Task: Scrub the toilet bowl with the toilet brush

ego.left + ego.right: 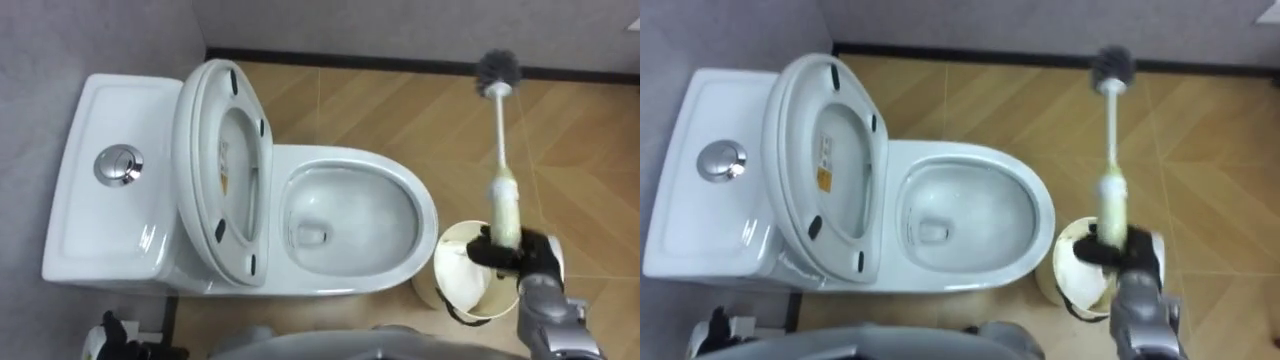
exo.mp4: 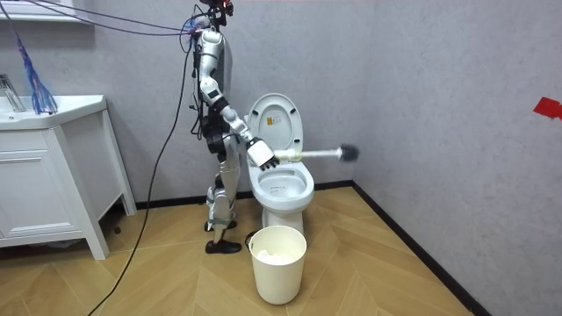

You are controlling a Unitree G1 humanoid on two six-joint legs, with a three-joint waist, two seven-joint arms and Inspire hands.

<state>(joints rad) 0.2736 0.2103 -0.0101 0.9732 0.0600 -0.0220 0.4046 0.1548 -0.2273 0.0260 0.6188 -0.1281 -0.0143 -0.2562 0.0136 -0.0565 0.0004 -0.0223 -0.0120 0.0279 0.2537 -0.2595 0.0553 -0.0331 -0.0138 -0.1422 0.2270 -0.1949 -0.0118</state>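
Note:
A white toilet (image 1: 350, 290) stands open, its seat and lid (image 1: 222, 170) raised against the tank (image 1: 110, 180). The bowl (image 1: 350, 215) is bare inside. My right hand (image 1: 515, 255) is shut on the cream grip of a toilet brush (image 1: 503, 190), to the right of the bowl. The brush's thin white shaft points away from me, and its dark bristle head (image 1: 497, 70) hangs in the air near the far wall, off the bowl. In the room view the brush (image 2: 316, 154) lies level above the toilet's rim. My left hand (image 1: 112, 335) sits at the lower left edge.
A cream waste bin (image 1: 455, 280) stands on the wood floor directly under my right hand, beside the bowl (image 2: 279, 262). A dark skirting board (image 1: 400, 62) runs along the wall behind. In the room view a white cabinet (image 2: 53, 175) stands at the left.

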